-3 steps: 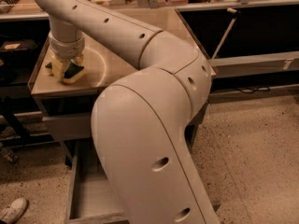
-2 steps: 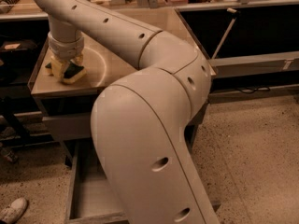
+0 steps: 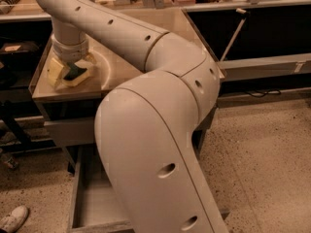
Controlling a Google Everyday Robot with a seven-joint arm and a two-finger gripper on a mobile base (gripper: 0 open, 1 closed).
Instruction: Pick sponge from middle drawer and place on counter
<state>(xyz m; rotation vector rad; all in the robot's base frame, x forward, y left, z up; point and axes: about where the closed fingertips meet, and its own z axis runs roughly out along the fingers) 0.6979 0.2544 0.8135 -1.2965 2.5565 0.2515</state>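
My gripper [image 3: 72, 73] is low over the left part of the tan counter [image 3: 121, 64], just in from its left edge. Its pale fingers [image 3: 55, 71] sit on either side of the sponge [image 3: 75, 72], whose dark green face shows between them, resting at or just above the countertop. The middle drawer [image 3: 95, 203] is pulled open below the counter at the bottom left. Its gray floor shows and the rest lies hidden behind my arm.
My large white arm [image 3: 155, 144] fills the middle of the view and hides much of the cabinet. A closed gray drawer front [image 3: 73, 130] sits above the open drawer. A white shoe [image 3: 12, 218] is on the speckled floor at bottom left. Dark shelving stands to the right.
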